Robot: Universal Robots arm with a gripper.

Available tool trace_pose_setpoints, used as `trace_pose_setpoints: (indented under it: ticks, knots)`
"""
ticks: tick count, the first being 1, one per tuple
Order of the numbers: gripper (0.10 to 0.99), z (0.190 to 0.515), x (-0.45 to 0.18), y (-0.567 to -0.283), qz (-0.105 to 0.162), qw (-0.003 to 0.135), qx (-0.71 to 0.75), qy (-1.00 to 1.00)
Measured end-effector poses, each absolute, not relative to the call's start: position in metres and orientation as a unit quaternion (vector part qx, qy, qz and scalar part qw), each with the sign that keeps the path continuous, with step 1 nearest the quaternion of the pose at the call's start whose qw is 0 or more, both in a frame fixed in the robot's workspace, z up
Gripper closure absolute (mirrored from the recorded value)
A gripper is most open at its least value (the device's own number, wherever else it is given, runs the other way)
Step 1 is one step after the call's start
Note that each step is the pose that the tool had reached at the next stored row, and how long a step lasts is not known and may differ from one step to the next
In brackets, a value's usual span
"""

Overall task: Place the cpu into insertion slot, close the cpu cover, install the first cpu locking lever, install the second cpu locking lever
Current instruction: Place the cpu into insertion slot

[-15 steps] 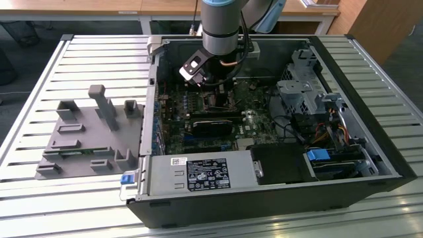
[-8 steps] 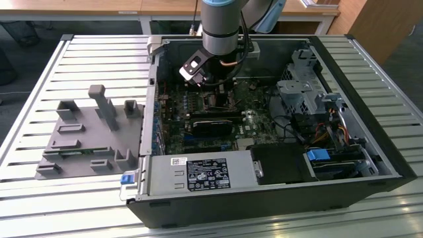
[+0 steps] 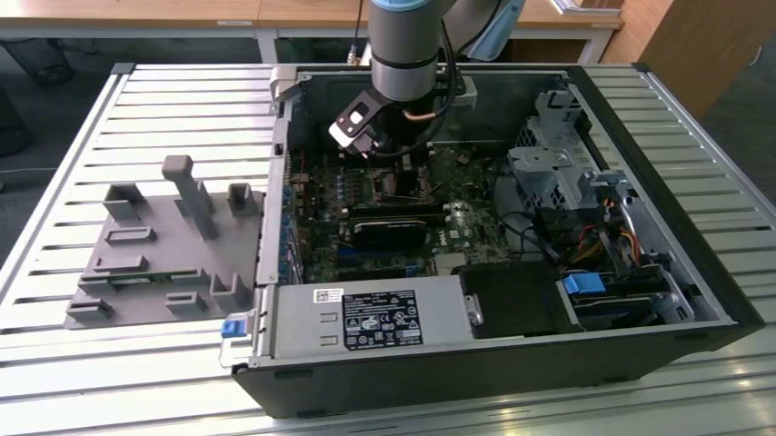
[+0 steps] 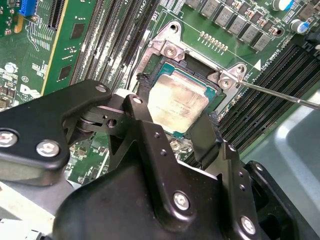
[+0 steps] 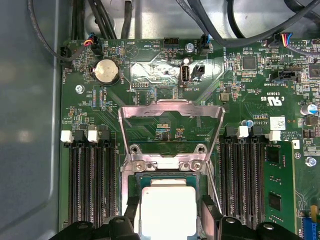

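The cpu (image 4: pixel 180 100), a square chip with a pale metal top, lies in the insertion slot (image 4: pixel 197 62) on the green motherboard. My gripper (image 4: pixel 176 102) straddles it, and its black fingers (image 4: pixel 141 85) stand open at two opposite edges of the chip. In the first wrist view the cpu (image 5: pixel 167 200) sits between the same fingers (image 5: pixel 132 210) of the gripper (image 5: pixel 170 212). The cpu cover (image 5: pixel 170 106), a silvery frame with a square cut-out, is flipped back off the insertion slot (image 5: pixel 165 176). A thin metal locking lever (image 4: pixel 280 95) sticks out beside the socket. In the exterior view the gripper (image 3: pixel 385 168) reaches down into the computer case.
The open black computer case (image 3: pixel 679 300) lies on a slatted metal table. Memory slots (image 5: pixel 90 190) flank the socket on both sides. A grey power supply (image 3: pixel 363 318) and a long black module (image 3: pixel 394 227) sit nearby. A grey fixture (image 3: pixel 158 245) stands at the exterior view's left.
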State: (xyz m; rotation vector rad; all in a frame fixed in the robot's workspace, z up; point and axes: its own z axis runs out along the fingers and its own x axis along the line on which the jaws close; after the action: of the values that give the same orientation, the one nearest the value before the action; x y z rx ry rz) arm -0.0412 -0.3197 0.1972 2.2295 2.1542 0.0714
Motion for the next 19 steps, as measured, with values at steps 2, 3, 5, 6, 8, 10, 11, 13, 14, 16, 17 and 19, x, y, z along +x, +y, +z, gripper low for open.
trace_pose_setpoints:
  ticks: [2, 3, 5, 6, 8, 10, 11, 13, 14, 16, 17, 19]
  knots:
    - [0.486, 0.1981, -0.0412, -0.3198, 0.023, 0.02, 0.719, 0.695]
    - [0.486, 0.1987, -0.0412, -0.3198, 0.023, 0.02, 0.719, 0.695]
    - [0.486, 0.2006, -0.0412, -0.3198, 0.023, 0.02, 0.719, 0.695]
    - [0.486, 0.2013, -0.0412, -0.3198, 0.023, 0.02, 0.719, 0.695]
    - [0.565, 0.2022, -0.0412, -0.3197, 0.023, 0.02, 0.719, 0.695]
    - [0.624, 0.2032, -0.0412, -0.3198, 0.023, 0.02, 0.719, 0.695]
    - [0.682, 0.2037, -0.0412, -0.3198, 0.023, 0.02, 0.719, 0.695]
    - [0.741, 0.2048, -0.0412, -0.3198, 0.023, 0.02, 0.719, 0.695]
    - [0.8, 0.2055, -0.0412, -0.3198, 0.023, 0.02, 0.719, 0.695]
    - [0.859, 0.2062, -0.0412, -0.3197, 0.023, 0.02, 0.719, 0.695]
    - [0.918, 0.2066, -0.0412, -0.3197, 0.023, 0.02, 0.719, 0.695]
    - [0.976, 0.2072, -0.0412, -0.3197, 0.023, 0.02, 0.719, 0.695]
